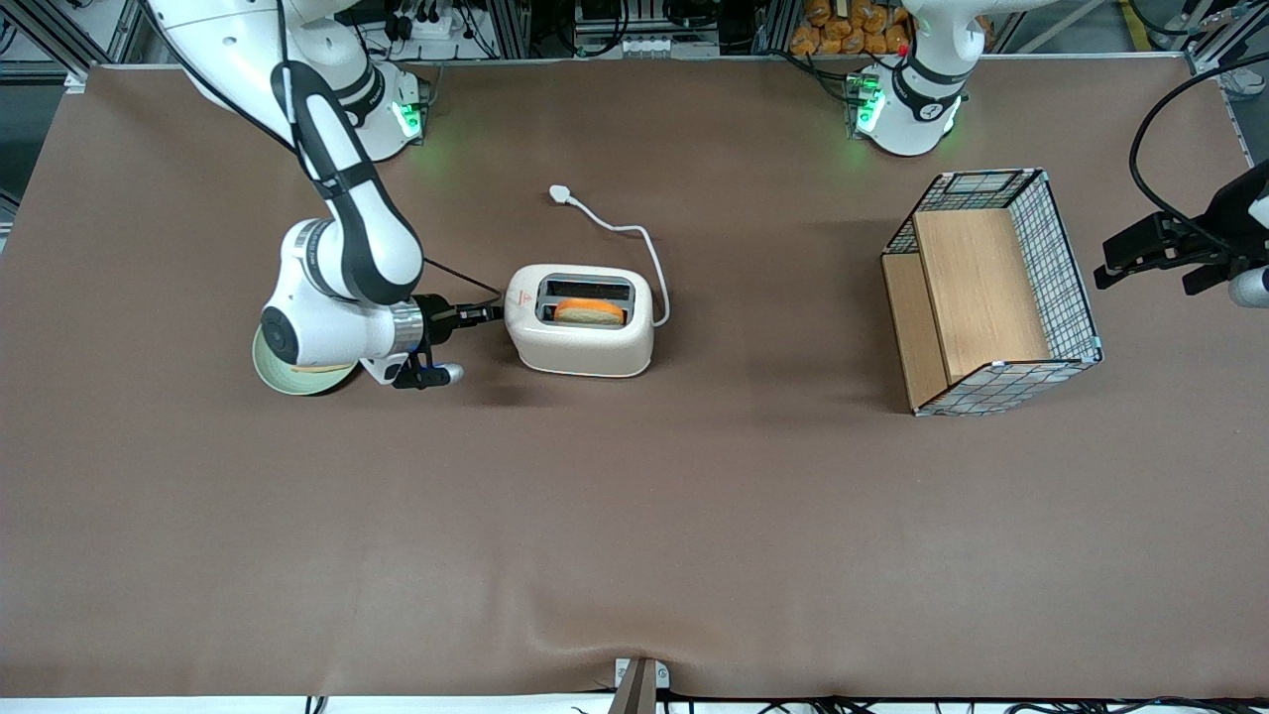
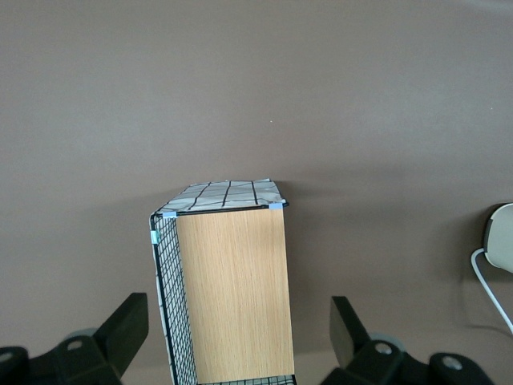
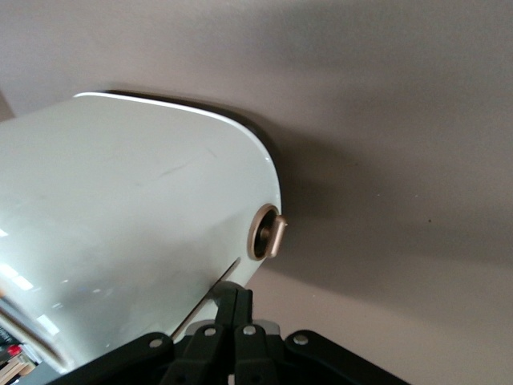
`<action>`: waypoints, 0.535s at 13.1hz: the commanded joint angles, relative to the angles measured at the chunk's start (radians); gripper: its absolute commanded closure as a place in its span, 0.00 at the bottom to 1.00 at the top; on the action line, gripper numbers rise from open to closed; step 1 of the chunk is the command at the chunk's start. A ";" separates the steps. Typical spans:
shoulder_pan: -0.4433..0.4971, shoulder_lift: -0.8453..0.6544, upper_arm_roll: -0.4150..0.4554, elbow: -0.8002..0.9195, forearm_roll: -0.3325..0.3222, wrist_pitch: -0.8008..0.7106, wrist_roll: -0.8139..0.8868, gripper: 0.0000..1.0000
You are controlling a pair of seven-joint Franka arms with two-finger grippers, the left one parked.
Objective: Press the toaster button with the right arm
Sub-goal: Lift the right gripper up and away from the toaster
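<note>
Front view: matte brown desk [image 1: 634,555], cloth-like with a slight ripple at the near edge. The toaster [image 1: 580,320] sits mid-desk toward the working arm's end, a cream, glossy, rounded plastic box with a dark-rimmed slot holding one orange-crusted slice of bread [image 1: 589,312]. There is a tiny red logo by the slot, too small to read. A white cord [image 1: 646,260] loops from it to a flat white plug [image 1: 562,194] lying farther from the camera. The right arm [image 1: 342,248], white shell with black bands and a silver wrist ring, reaches down at a slant, with its black claw [image 1: 493,313] at the toaster's narrow end face, fingertips touching or nearly touching it. A pale green plate [image 1: 297,375] sits partly under the wrist. A wire-grid basket [image 1: 991,290] with wood panels lies on its side toward the parked arm's end.

Left wrist view: basket wood panel, grid mesh, and the toaster's edge with cord.

Right wrist view: the claw's fingers [image 3: 234,309] are pressed together against the shiny end face, at the slot of the toaster's lever, just beside a small round knob in a tan ring.
</note>
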 commanded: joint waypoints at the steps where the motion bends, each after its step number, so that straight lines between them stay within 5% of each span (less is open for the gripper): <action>1: -0.018 -0.023 -0.002 0.043 -0.046 -0.033 0.048 0.21; 2: -0.020 -0.036 -0.011 0.056 -0.063 -0.034 0.057 0.00; 7: -0.029 -0.048 -0.074 0.199 -0.206 -0.149 0.069 0.00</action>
